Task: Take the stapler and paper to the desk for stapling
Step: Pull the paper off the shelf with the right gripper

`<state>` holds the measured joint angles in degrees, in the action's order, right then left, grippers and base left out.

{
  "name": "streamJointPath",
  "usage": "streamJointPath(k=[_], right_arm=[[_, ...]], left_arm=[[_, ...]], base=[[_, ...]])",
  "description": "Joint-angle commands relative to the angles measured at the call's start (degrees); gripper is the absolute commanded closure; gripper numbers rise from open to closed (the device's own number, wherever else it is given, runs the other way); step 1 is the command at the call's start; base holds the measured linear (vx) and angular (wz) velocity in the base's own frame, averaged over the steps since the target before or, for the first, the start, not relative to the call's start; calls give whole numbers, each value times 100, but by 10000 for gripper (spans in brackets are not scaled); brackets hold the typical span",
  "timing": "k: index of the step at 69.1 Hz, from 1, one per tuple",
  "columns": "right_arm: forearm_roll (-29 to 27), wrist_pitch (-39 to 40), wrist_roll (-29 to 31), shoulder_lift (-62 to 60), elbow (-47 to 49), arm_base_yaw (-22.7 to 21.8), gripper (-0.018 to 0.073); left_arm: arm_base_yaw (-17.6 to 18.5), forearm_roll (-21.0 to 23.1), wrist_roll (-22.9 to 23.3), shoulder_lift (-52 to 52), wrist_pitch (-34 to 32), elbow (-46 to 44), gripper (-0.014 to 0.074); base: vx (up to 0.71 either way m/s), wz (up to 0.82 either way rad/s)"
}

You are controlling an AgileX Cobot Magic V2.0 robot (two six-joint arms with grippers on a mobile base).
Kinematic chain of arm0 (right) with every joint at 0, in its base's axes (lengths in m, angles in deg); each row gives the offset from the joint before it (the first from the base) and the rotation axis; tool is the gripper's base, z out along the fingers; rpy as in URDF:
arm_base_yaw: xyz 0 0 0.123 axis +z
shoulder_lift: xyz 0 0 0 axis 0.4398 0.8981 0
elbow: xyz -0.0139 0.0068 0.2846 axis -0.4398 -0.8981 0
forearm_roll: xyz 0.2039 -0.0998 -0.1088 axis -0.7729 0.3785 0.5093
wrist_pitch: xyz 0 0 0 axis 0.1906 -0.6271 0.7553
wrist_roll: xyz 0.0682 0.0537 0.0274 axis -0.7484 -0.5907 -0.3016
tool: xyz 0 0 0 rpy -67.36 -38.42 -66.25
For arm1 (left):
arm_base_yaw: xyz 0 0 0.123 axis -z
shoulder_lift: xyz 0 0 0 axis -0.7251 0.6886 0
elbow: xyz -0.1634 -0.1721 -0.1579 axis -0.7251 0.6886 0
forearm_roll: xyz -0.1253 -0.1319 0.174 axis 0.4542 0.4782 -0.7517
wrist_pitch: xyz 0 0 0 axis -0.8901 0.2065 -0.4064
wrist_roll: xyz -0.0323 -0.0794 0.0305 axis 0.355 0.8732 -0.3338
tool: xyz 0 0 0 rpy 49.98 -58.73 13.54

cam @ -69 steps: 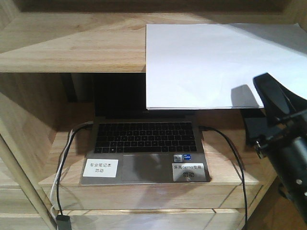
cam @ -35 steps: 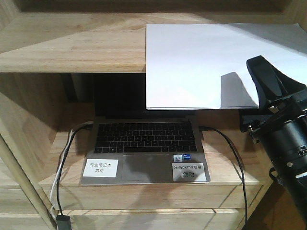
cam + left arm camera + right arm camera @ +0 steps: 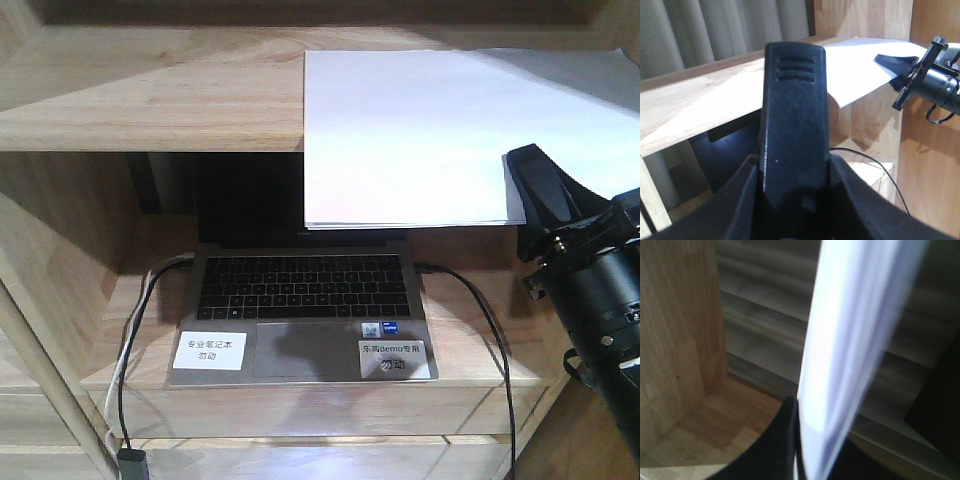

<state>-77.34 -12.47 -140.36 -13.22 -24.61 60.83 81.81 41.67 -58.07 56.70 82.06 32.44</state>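
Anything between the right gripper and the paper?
Nothing. Front view: the right gripper overlaps the paper's overhanging corner; in the right wrist view the sheet lies against one finger.

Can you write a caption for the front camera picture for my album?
Right gripper at the corner of a white paper that overhangs a wooden shelf above an open laptop.

front view: warm light from above, and a diagonal edge of light and shade crosses the shelf (image 3: 150, 90) top. the paper (image 3: 420, 130) is bright, nearly blown out. the recess beneath is dim and the laptop (image 3: 300, 290) screen is black. focus is fair throughout. left wrist view: the left gripper (image 3: 795, 120) looms dark and soft, with unevenly lit wood behind. right wrist view: the paper is smeared into glaring white streaks, and the background is blurred too.
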Motion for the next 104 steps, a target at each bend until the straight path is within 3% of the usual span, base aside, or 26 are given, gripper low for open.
streamJointPath(k=[1, 43, 66, 76, 104], right_arm=[[129, 821, 75, -84, 158, -27, 571], [507, 671, 280, -1145, 203, -27, 566], [1375, -309, 1056, -1972, 1122, -27, 566], [1413, -469, 1305, -2298, 1291, -27, 566], [1472, -646, 1311, -3276, 1103, -27, 566]], left_arm=[[44, 45, -3, 86, -721, -146, 603], [44, 45, -3, 86, -721, -146, 603], [44, 45, -3, 86, -721, -146, 603], [44, 45, -3, 86, -721, -146, 603], [44, 45, -3, 86, -721, -146, 603]], base=[[0, 0], [0, 0], [0, 0], [0, 0], [0, 0]])
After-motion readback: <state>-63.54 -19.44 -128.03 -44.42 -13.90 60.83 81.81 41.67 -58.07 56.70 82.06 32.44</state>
